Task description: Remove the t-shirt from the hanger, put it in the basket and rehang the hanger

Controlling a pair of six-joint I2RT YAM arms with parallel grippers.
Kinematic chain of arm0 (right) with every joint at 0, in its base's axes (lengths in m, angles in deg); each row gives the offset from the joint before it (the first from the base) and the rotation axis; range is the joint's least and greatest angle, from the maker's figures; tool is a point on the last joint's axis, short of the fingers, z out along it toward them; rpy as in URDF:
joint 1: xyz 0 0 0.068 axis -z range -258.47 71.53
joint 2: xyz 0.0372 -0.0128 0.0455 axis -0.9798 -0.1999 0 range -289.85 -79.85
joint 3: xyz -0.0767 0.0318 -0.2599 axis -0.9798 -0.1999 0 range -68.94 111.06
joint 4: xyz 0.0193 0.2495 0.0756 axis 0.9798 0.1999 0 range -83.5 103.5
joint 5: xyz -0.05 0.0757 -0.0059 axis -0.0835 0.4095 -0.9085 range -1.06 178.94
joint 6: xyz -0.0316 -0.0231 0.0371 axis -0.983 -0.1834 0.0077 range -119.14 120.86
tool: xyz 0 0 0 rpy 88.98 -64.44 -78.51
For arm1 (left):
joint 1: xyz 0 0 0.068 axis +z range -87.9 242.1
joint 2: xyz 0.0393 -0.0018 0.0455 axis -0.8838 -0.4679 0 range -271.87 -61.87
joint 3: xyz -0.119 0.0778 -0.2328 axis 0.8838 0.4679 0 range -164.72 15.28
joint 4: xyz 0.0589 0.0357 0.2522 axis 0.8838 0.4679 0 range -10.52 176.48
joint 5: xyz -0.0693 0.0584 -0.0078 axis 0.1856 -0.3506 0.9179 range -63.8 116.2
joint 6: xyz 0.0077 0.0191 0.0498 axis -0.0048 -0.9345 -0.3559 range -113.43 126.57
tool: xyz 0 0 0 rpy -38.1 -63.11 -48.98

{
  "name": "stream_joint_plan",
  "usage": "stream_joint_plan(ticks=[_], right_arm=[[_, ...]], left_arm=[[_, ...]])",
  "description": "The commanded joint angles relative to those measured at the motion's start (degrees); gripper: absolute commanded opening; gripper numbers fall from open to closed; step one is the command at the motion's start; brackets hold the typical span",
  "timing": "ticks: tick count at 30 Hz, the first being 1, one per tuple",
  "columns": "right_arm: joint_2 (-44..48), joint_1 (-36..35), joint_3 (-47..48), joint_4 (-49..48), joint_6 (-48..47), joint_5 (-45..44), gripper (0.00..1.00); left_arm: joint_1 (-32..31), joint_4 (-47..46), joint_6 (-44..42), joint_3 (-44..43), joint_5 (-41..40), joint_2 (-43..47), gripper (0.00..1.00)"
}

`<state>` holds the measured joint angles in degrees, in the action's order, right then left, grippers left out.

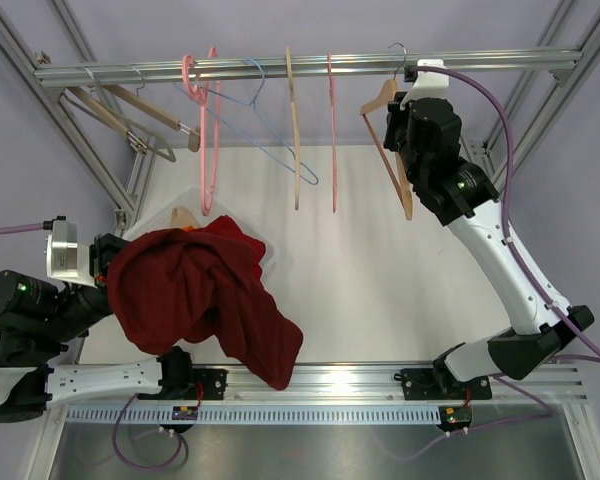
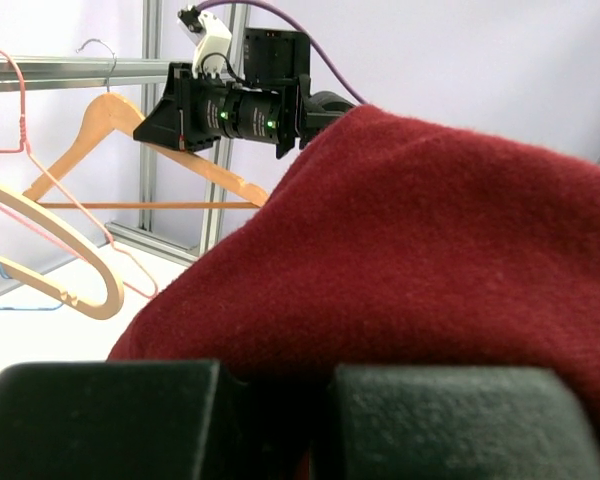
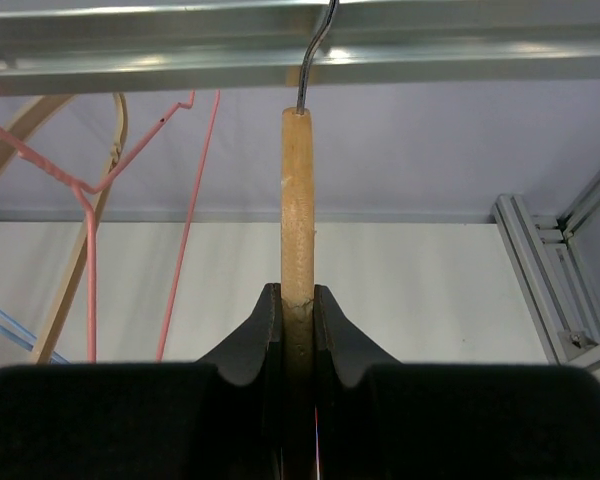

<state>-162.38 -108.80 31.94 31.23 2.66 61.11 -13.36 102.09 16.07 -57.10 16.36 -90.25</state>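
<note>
The overhead view alone takes in the whole white tabletop [image 1: 380, 280] and the metal rail [image 1: 310, 66] across its far edge. It also shows the dark red t-shirt [image 1: 200, 290] bunched near the tabletop's near left corner, with one end trailing to the near edge. The shirt is on no hanger. From the left wrist the cloth fills about a third of the frame. Only this view shows the right arm side-on across the table, up at the rail. The right wrist view gives the closest look at the wooden hanger [image 3: 297, 200], edge-on, with its wire hook going up to the rail.

Under the shirt's far side, a pale translucent rim of what looks like a bin [image 1: 170, 205] shows. The shirt covers most of it. A small tan thing [image 1: 185, 216] peeks out at its far edge, and the rest of the contents cannot be made out.

Pink [image 1: 210, 130], blue wire [image 1: 270, 130] and bare wooden hangers [image 1: 292, 130] hang along the rail, well apart from the shirt.

The left gripper [image 2: 280, 395] is clenched on a fold of the t-shirt, with red cloth pinched between its dark fingers [image 2: 110, 420]. The right gripper [image 3: 297, 312] is clamped on the wooden hanger near the rail's right end, both fingers pressed flat against the wood
</note>
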Motion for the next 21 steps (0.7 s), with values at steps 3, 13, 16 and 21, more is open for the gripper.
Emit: stream_joint_plan(ticks=[3, 13, 16, 21], right_arm=[[2.3, 0.3, -5.2, -5.5, 1.6, -1.3, 0.00], [5.1, 0.4, -9.7, -7.8, 3.6, 0.0, 0.01], [7.0, 0.4, -11.4, -8.5, 4.9, 1.6, 0.12], [10.4, 0.4, -13.3, -8.4, 6.3, 4.0, 0.43]], left_arm=[[0.0, -4.8, -0.4, -2.3, -1.0, -1.3, 0.00], [0.0, -4.8, -1.1, -2.1, -3.1, -0.9, 0.00], [0.0, -4.8, -1.8, -1.8, -4.6, -1.1, 0.00], [0.0, -4.9, -2.6, -2.1, -5.7, -2.1, 0.00]])
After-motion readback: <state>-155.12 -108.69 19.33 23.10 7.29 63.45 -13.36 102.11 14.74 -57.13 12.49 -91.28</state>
